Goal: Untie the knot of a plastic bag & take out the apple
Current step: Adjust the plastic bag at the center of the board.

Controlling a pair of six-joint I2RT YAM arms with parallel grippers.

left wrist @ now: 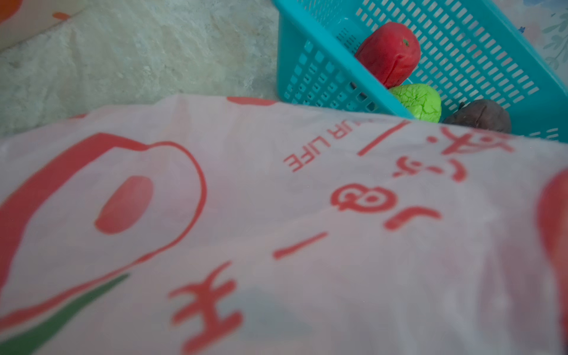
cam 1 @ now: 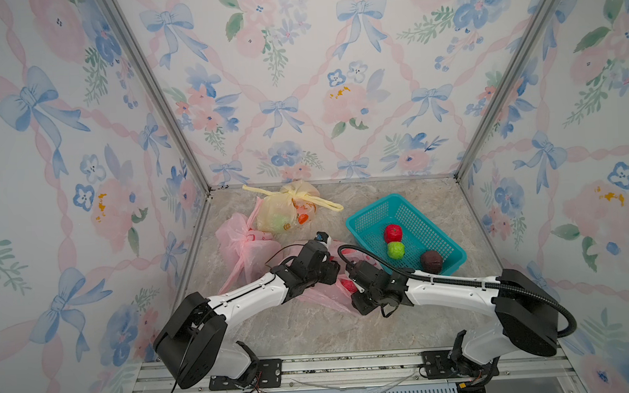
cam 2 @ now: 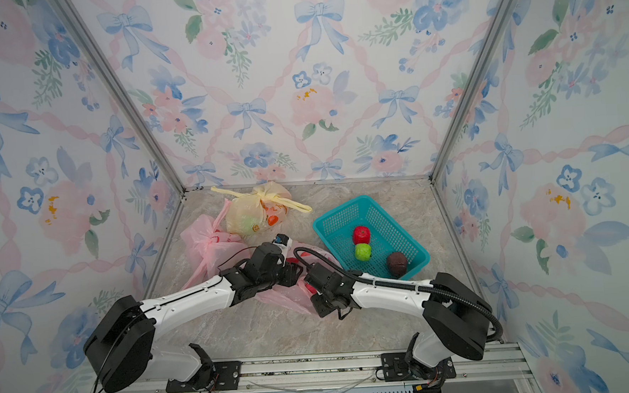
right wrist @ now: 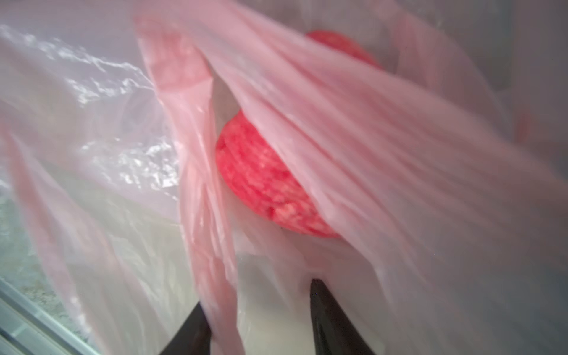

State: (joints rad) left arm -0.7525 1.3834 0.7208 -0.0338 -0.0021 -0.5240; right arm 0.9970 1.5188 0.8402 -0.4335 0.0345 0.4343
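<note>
A pink plastic bag (cam 1: 324, 298) lies mid-table, just left of a teal basket (cam 1: 367, 210). The right gripper (right wrist: 256, 295), its jaws partly apart with loose film draped between them, faces the red apple (right wrist: 261, 178) inside the bag, apparently to reach it. The left gripper (cam 1: 329, 269) sits against the film, its opening impossible to tell, probably steadying the bag.

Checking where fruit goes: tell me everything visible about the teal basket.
The teal basket is a rectangular, open-topped, perforated plastic tray resting flat but skewed on the marbled table, on the robot's right side. Inside, a red apple touches a green apple; a dark brown fruit lies apart near its closest corner.
</note>
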